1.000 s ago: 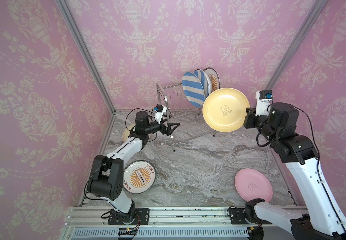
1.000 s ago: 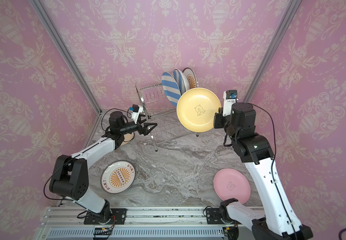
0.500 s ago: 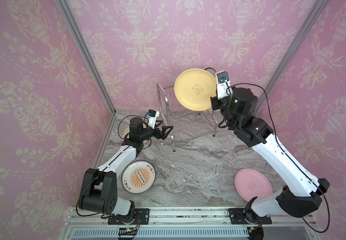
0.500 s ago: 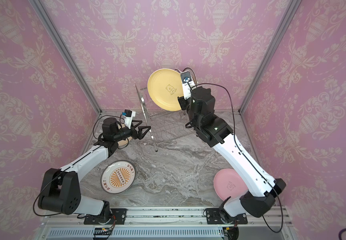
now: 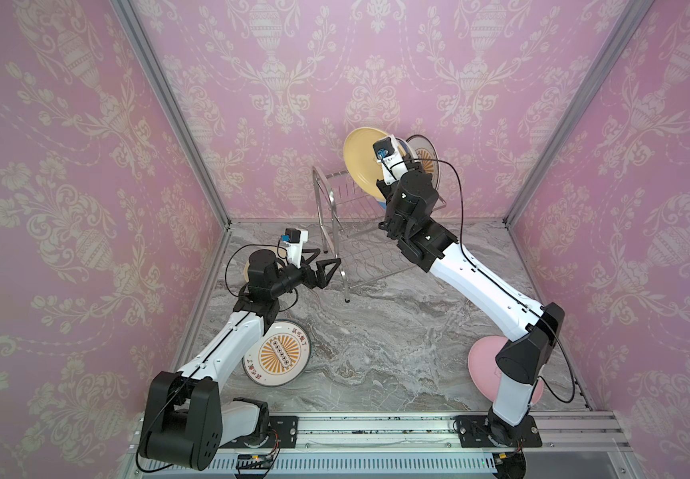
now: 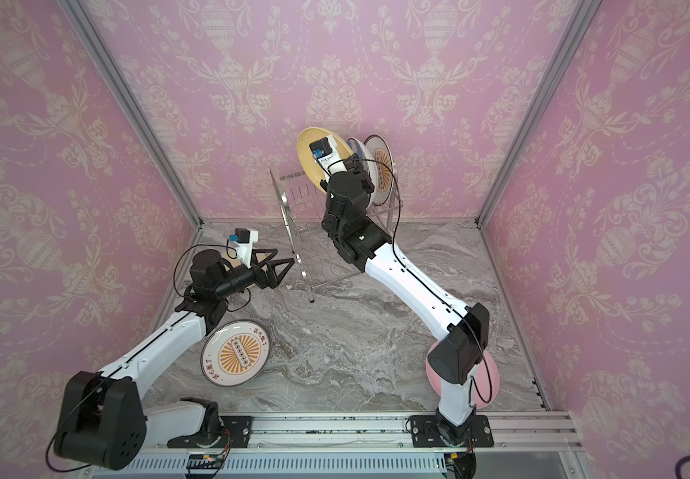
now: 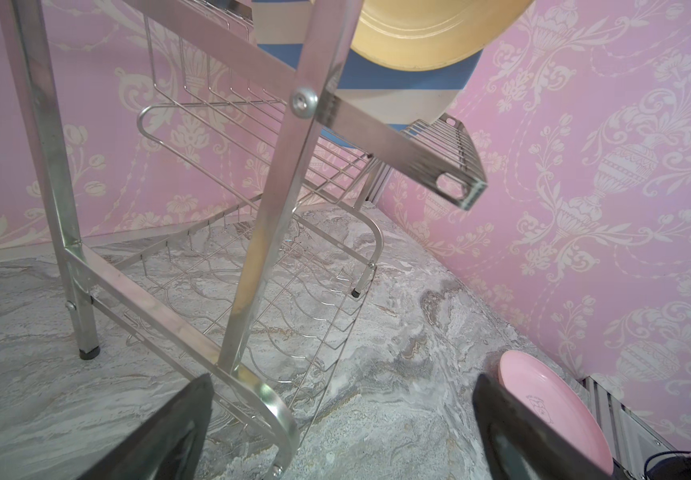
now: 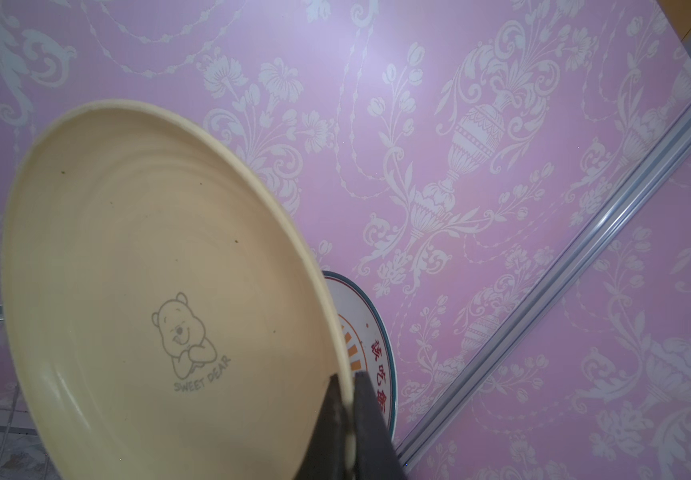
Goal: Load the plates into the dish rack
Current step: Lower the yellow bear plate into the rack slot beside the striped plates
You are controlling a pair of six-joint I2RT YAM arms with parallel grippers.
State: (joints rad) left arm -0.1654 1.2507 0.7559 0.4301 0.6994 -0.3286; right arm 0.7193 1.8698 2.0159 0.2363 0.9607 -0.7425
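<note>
My right gripper is shut on the rim of the yellow plate and holds it on edge above the upper tier of the dish rack. Behind it in the rack stand a sunburst plate and a blue-striped plate. My left gripper is open and empty, just left of the rack's front leg. On the table lie another sunburst plate, a pink plate partly under my right arm, and a cream plate mostly hidden behind my left wrist.
The rack's lower wire shelf holds nothing. Pink patterned walls close in the back and both sides, with metal corner posts. A metal rail runs along the front edge.
My right arm has swung the yellow plate from the right of the rack leftward and back, over the upper tier. The left gripper has drawn back slightly, still open.
</note>
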